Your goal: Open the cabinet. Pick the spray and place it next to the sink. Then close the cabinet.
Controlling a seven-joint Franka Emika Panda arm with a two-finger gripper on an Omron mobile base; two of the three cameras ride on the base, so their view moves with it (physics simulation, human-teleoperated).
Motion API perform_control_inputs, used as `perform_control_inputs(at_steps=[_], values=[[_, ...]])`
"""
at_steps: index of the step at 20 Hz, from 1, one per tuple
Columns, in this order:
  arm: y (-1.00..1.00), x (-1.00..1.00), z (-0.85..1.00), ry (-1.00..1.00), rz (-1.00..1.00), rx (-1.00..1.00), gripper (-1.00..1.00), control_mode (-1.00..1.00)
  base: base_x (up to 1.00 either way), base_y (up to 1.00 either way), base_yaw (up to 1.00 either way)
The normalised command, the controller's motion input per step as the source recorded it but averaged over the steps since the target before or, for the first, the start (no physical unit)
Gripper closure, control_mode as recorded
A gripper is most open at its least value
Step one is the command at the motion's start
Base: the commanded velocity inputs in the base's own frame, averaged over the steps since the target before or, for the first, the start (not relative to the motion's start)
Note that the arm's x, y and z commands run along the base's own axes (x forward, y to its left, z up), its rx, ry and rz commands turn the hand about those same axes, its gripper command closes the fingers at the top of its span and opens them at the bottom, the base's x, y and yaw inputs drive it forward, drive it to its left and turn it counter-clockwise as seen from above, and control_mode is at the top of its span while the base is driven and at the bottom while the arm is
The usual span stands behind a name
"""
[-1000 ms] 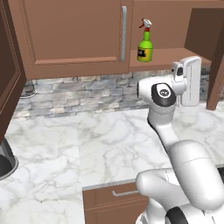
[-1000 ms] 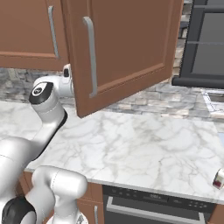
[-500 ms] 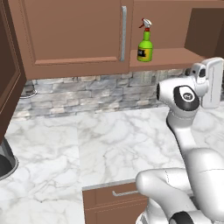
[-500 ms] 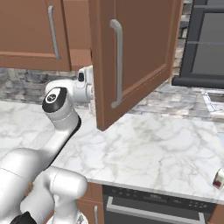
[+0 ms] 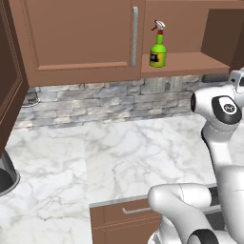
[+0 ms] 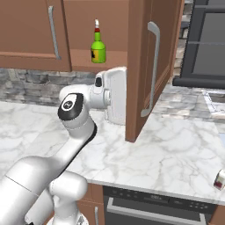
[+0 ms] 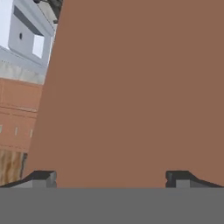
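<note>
cabinet (image 6: 140, 66): brown wood, right door swung open
spray (image 5: 158, 45): green bottle, standing up on the shelf inside

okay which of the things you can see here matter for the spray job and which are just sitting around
Part of the job:
- cabinet door, swung open
- spray, upright on the cabinet shelf
- tool, open, facing the door's inner side

Just lying about:
- small can on the counter's right edge
- dark round pan at the far left
- oven below the counter
</note>
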Motion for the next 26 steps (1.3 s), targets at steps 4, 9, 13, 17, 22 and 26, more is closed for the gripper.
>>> perform_control_inputs(at_steps=[4, 9, 13, 17, 22, 26], values=[[-0.06, -0.01, 0.02, 0.00, 0.03, 0.00, -1.00, -1.00, 0.00, 0.00, 0.00], [0.28, 0.01, 0.15, -0.07, 0.13, 0.11, -1.00, -1.00, 0.00, 0.00, 0.00], [0.47, 0.17, 0.15, -0.13, 0.11, 0.11, -1.00, -1.00, 0.00, 0.00, 0.00], [0.55, 0.19, 0.10, -0.15, 0.12, 0.13, -1.00, -1.00, 0.00, 0.00, 0.00], [0.66, 0.41, 0.00, -0.21, 0.09, 0.29, -1.00, -1.00, 0.00, 0.00, 0.00], [0.56, 0.63, -0.09, -0.26, 0.01, 0.41, -1.00, -1.00, 0.00, 0.00, 0.00]])
